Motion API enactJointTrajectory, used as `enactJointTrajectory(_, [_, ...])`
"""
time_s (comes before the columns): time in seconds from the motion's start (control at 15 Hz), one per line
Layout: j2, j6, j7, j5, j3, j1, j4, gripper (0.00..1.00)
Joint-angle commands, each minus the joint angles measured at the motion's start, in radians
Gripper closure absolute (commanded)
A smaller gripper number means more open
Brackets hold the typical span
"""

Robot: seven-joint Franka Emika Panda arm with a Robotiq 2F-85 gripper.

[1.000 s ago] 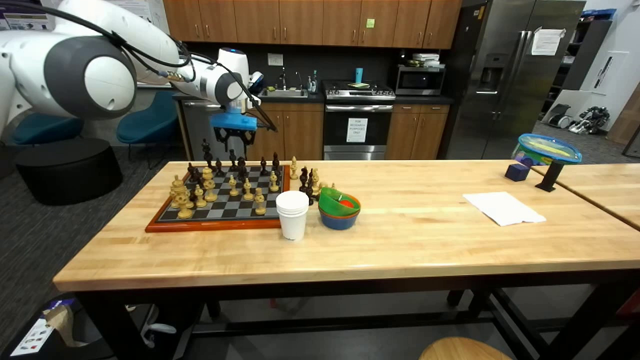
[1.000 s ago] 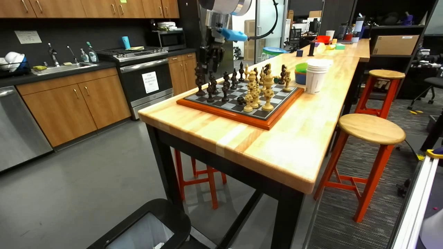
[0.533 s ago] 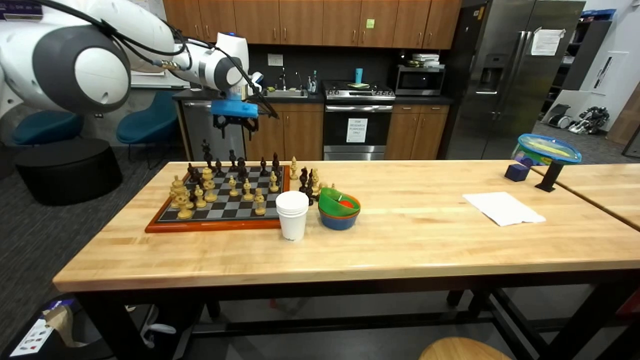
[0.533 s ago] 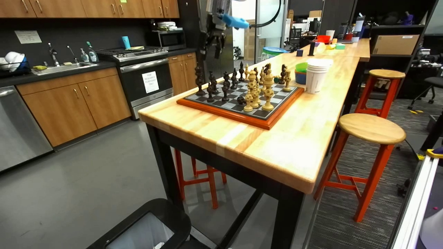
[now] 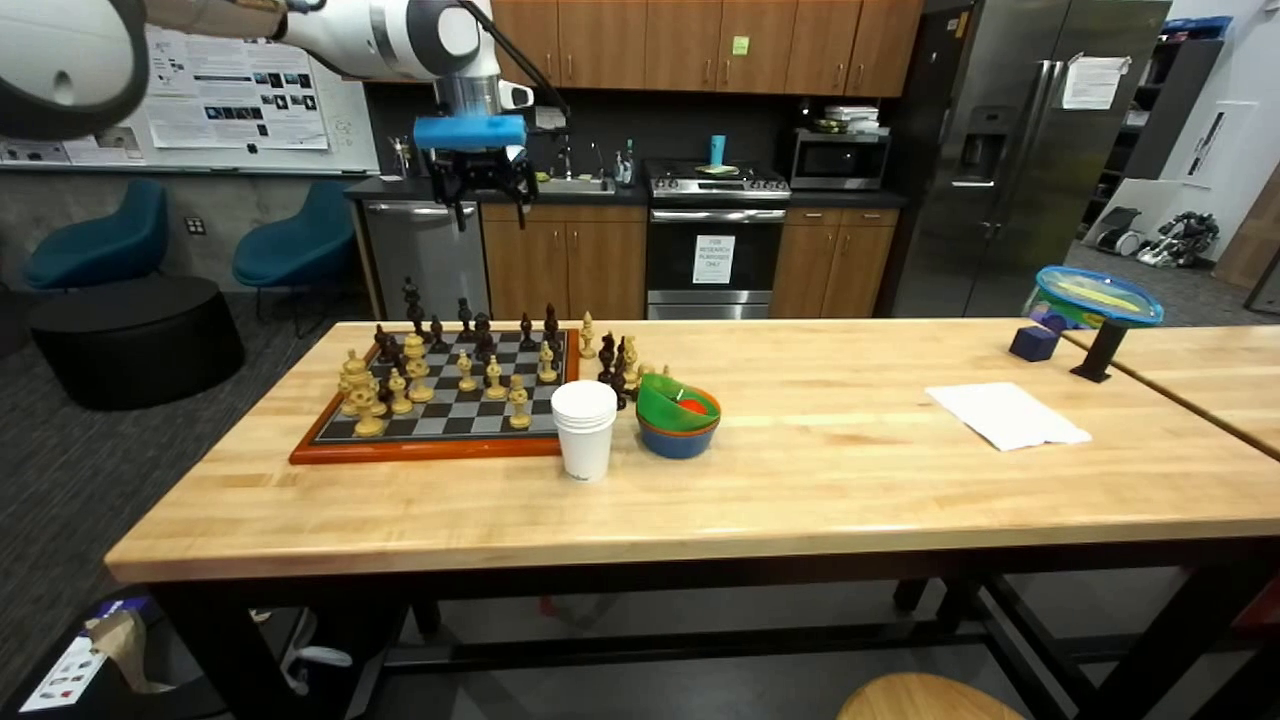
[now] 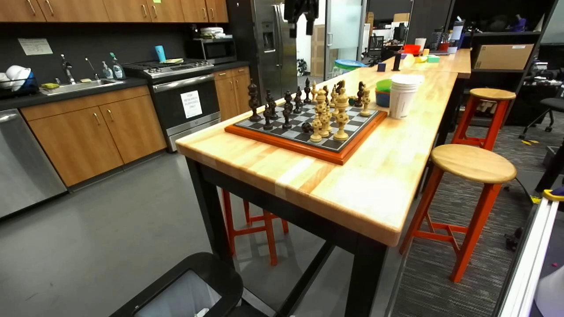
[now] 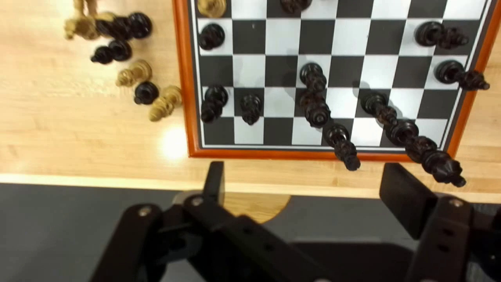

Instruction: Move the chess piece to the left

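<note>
White paper oven sign [image 5: 713,260] says "FOR RESEARCH PURPOSES ONLY", exterior views only. Wrist view's got dark carved chess pieces [image 7: 315,109] past the fingertips [image 7: 405,196], black gripper [image 7: 304,178] spread wide.

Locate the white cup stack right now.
In an exterior view, the white cup stack stands on the table by the near right corner of the chessboard, just left of the blue bowl.

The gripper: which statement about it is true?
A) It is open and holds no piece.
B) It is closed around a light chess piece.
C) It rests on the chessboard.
A, because the gripper shows its fingers wide apart in the wrist view and hangs higher than the chess pieces in both exterior views.
</note>
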Motion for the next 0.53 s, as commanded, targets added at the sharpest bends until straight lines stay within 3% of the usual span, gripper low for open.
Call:
enactJointTrajectory(0.0, [-0.171, -0.07, 0.034, -0.053, -0.027, 0.006, -0.159, 0.0])
enactJointTrajectory(0.27, [-0.273, -0.173, 0.041, -0.036, -0.046, 0.002, -0.21, 0.0])
enactJointTrajectory(0.33, [-0.202, -0.146, 0.028, -0.032, -0.044, 0.006, -0.143, 0.0])
enactJointTrajectory(0.47, [-0.219, -0.154, 0.028, -0.031, -0.047, 0.007, -0.147, 0.0])
